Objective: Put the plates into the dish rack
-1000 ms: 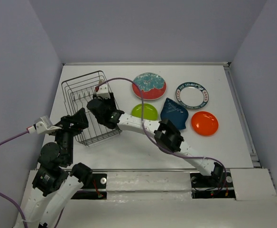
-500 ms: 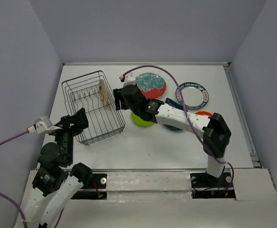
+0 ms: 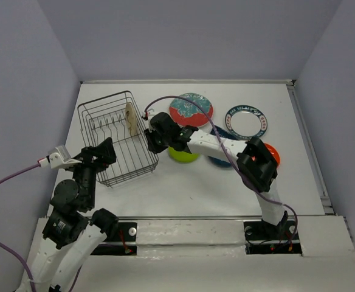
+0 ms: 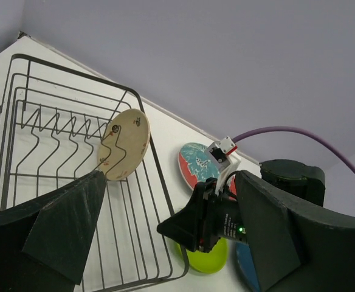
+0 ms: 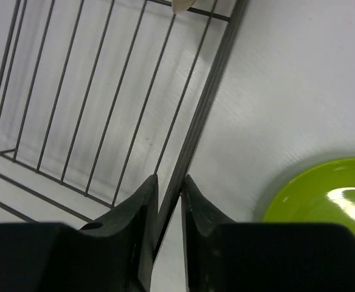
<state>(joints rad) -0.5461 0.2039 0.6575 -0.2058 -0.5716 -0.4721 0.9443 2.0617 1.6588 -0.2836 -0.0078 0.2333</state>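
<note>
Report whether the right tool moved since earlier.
Yes. The right tool shifted rightward from over the black wire dish rack to its right rim.

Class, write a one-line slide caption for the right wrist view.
Right tool closed on the dish rack rim, lime green plate alongside.

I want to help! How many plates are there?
6: the beige plate stands in the dish rack; the red floral plate, white plate, green plate, blue plate and orange plate lie on the table, the last two partly hidden by the right arm.
</note>
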